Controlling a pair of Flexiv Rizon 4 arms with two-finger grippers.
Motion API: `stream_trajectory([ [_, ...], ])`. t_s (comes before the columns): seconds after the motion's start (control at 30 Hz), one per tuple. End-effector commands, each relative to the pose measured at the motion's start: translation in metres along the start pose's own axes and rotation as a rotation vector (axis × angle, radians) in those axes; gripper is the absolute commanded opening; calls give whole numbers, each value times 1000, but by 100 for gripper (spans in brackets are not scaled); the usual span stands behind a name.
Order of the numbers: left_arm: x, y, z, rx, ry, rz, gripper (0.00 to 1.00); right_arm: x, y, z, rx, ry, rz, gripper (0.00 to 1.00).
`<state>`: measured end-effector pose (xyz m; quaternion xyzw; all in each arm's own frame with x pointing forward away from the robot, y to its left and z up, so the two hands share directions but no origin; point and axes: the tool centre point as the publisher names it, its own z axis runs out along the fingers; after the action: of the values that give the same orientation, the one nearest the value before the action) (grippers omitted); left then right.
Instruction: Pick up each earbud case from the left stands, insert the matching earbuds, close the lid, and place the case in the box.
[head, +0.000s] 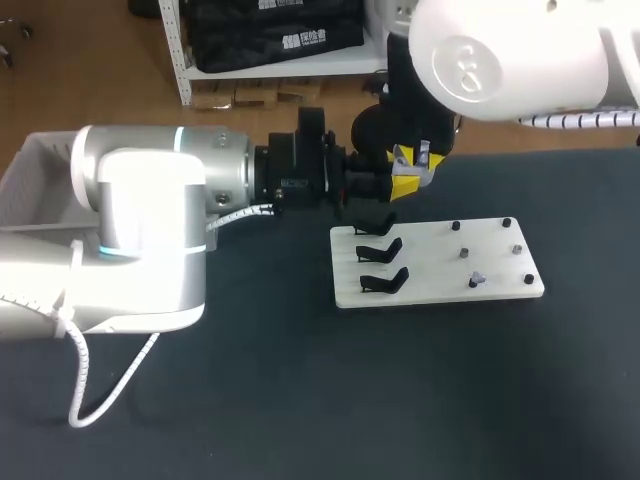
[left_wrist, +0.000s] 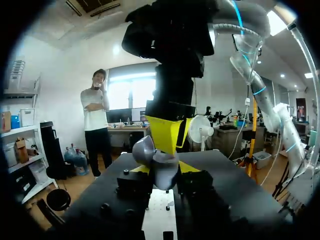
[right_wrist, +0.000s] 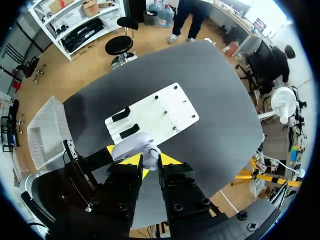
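An open white earbud case (head: 411, 156) hangs above the table behind the white board (head: 440, 290). My left gripper (left_wrist: 164, 170), coming in from the left, is shut on the case's body (left_wrist: 166, 175), and the lid (left_wrist: 142, 150) is tipped open. My right gripper (right_wrist: 150, 161) comes straight down onto the case's opening. Its yellow tips are pinched on a small white rounded piece (right_wrist: 150, 155) that looks like an earbud, right beside the lid (right_wrist: 127, 145). Three black stands (head: 382, 252) on the board's left side look bare.
Small pegs and grey earbuds (head: 478, 280) dot the board's right half. A white basket (head: 35, 165) stands at the table's far left, behind my left arm, and it also shows in the right wrist view (right_wrist: 45, 132). Dark tabletop (head: 400, 400) stretches in front of the board.
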<state>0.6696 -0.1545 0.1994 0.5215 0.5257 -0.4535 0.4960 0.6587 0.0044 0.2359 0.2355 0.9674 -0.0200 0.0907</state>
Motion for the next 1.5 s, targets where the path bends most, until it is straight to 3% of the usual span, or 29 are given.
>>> stream_trajectory([
  [0.03, 0, 0, 0, -6, -8, 4, 0, -2, 0, 0, 0, 2, 4, 0],
  [0.1, 0, 0, 0, -6, -8, 4, 0, -2, 0, 0, -1, 1, 4, 0],
  [0.13, 0, 0, 0, -6, -8, 4, 0, -2, 0, -1, -2, 0, 5, 18],
  [0.2, 0, 0, 0, -6, -8, 4, 0, -2, 0, -1, -3, -1, 4, 33],
  [0.27, 0, 0, 0, -6, -8, 4, 0, -2, 1, -1, -3, -2, 1, 42],
  [0.53, 0, 0, 0, -6, -8, 4, 0, 4, -6, -18, -30, -23, -6, 40],
  [0.63, 0, 0, 0, -6, -8, 4, 0, 11, -15, -28, -91, -13, -17, 40],
  [0.8, 0, 0, 0, -6, -8, 4, 0, 28, -33, -40, -229, -38, -152, 47],
  [0.83, 0, 0, 0, -6, -8, 4, 0, 31, -37, -40, -227, -61, -164, 75],
  [0.9, 0, 0, 0, -6, -8, 4, 0, 38, -44, -41, -261, -78, -226, 100],
  [1.13, 0, 0, 0, -6, -8, 4, 0, 55, -62, -40, -299, -135, -326, 100],
  [1.5, 0, 0, 0, -6, -8, 4, 0, 55, -62, -40, -299, -135, -326, 100],
])
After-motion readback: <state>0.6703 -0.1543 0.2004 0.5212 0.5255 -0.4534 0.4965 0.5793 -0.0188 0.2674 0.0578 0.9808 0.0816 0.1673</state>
